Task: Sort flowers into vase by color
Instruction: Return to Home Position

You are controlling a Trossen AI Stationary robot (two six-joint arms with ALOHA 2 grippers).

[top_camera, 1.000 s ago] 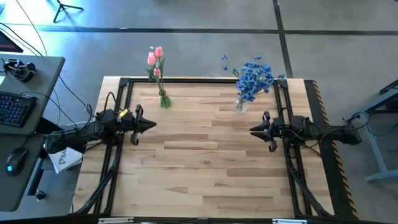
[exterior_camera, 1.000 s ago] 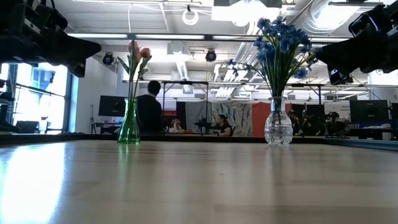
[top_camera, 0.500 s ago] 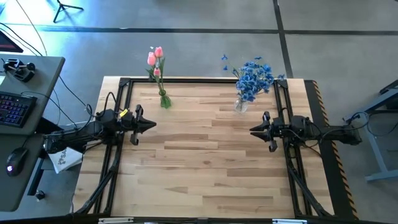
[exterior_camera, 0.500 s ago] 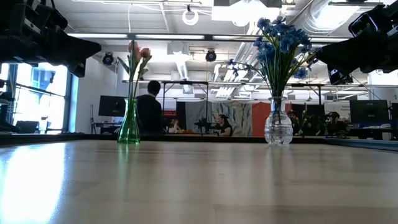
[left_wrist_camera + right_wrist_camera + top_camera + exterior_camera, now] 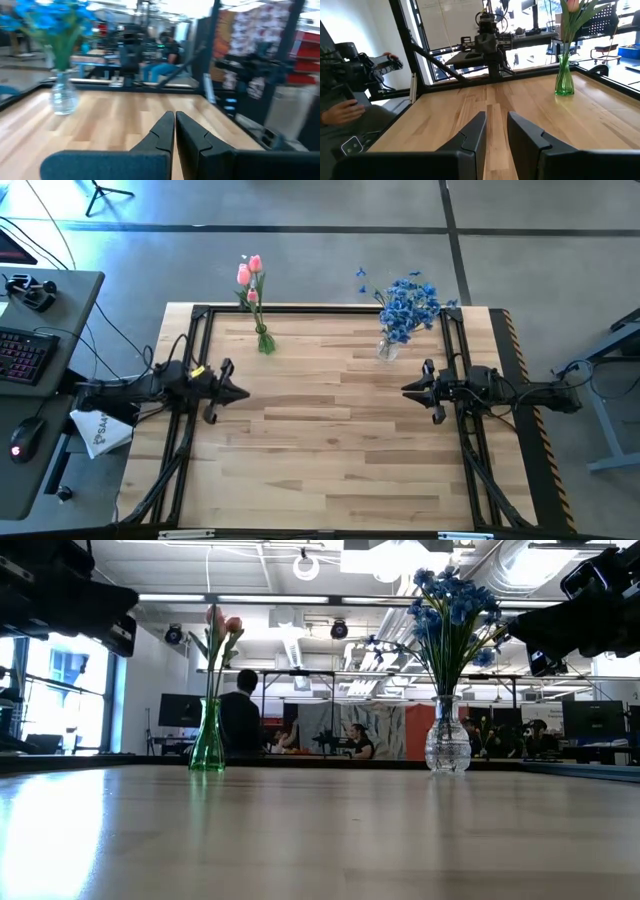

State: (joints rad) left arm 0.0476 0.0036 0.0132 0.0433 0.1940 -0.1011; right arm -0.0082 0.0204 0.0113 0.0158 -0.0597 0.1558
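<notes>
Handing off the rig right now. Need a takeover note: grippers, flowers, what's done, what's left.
Left gripper: shut, empty, above the table's left side.
Right gripper: open, empty, above the right side.
Pink tulips stand in the green vase; blue flowers stand in the clear vase. Both vases are near the far edge.
Done: every flower in view is sorted by colour.
Left: probably only parking both arms at home.
</notes>
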